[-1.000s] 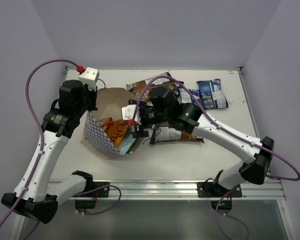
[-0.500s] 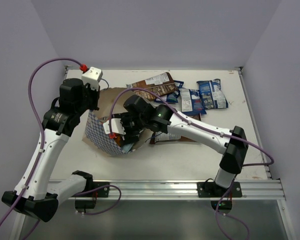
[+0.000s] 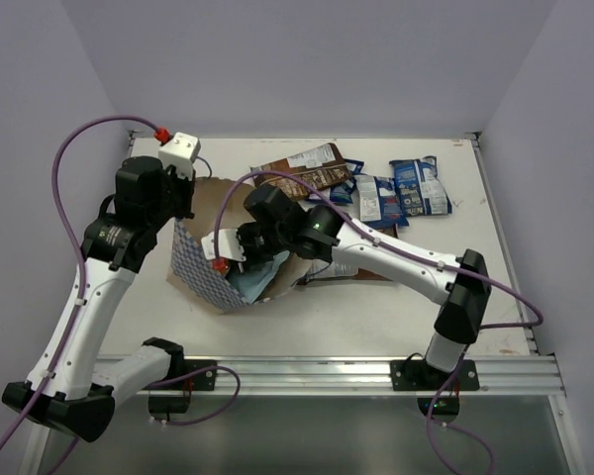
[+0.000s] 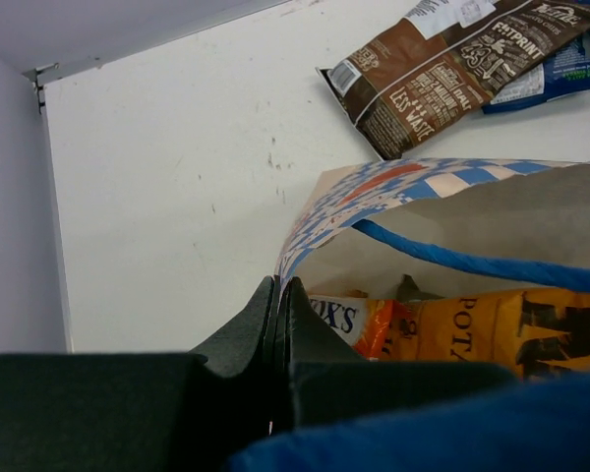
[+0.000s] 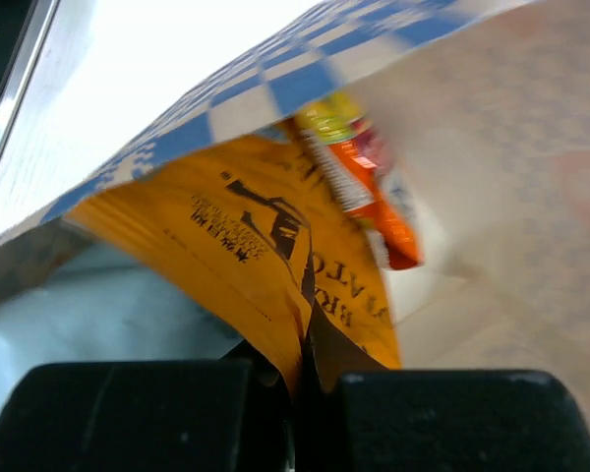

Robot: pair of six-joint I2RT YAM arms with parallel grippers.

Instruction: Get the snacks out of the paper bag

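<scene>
Right wrist: R gripper deep in paper bag, jaws tight on orange-yellow packet.

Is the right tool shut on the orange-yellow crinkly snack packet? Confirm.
Yes, the right tool pinches the orange-yellow crinkly snack packet by its lower edge between closed jaws.

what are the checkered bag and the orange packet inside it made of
The checkered bag looks like matte paper, brown inside, creased at the rim. The orange packet is probably thin plastic film, judging by its crinkled folds.
</scene>
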